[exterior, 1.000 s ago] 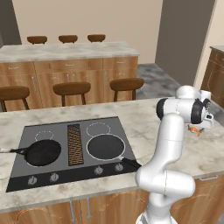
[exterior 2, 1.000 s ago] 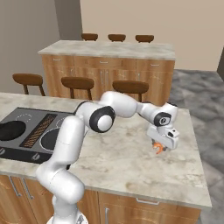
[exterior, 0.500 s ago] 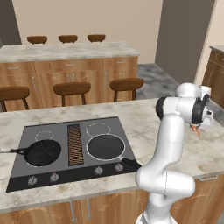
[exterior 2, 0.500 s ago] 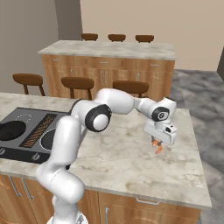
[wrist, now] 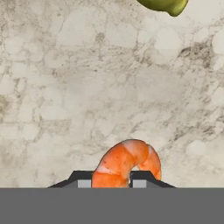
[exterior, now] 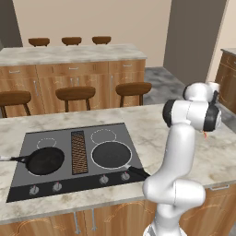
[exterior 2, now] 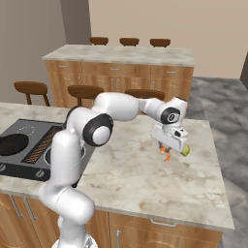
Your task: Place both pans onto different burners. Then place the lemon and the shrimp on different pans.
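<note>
On the cooktop (exterior: 27,182) at the left, one pan (exterior: 45,160) sits on a front burner and the other pan (exterior: 111,154) on the burner beside it. Further right, above the marble table (exterior 2: 140,179), the end effector (exterior 2: 165,153) is closed on the shrimp (wrist: 127,164), which hangs between its fingertips. The lemon (exterior 2: 185,150) lies just beside it.

2 black pans on the cooktop (exterior: 18,184), lower left of left base view: one on the left burner (exterior: 44,160), one on the right burner (exterior: 111,154). 4 white burner rings, 2 bare at the back. 4 knobs along the front edge. 1 brown grille (exterior: 79,151) mid-cooktop. 1 shrimp (wrist: 127,163), bottom centre of hand view. 1 lemon (wrist: 165,5), top right there. 6 stools: 3 far, 3 near.
</note>
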Robot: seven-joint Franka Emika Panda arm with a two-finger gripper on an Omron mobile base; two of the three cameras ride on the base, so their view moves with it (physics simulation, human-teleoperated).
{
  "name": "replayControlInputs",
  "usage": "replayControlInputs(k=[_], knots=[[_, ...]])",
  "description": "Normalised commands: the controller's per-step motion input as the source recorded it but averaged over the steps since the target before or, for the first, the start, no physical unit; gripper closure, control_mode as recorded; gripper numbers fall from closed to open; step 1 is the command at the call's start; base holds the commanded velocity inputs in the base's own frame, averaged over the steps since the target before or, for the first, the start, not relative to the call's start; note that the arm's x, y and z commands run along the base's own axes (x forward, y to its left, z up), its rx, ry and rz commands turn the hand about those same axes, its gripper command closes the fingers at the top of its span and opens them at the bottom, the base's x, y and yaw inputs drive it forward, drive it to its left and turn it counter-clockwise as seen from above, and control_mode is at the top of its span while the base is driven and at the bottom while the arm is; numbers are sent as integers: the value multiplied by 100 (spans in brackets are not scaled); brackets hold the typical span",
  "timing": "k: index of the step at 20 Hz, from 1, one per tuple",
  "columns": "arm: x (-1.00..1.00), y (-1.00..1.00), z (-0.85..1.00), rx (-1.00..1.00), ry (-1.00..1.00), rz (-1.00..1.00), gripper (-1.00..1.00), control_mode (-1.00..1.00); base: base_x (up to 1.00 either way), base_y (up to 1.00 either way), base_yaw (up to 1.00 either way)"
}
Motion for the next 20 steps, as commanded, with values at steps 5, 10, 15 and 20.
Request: replayControlInputs(k=[5,10,15,20], knots=[[0,99,43,-2,0,0,100,-100,0,0,0],[0,100,33,-7,2,0,100,-100,0,0,0],[0,100,25,-9,4,0,100,-100,0,0,0],[-2,100,28,-3,1,3,100,-100,0,0,0]])
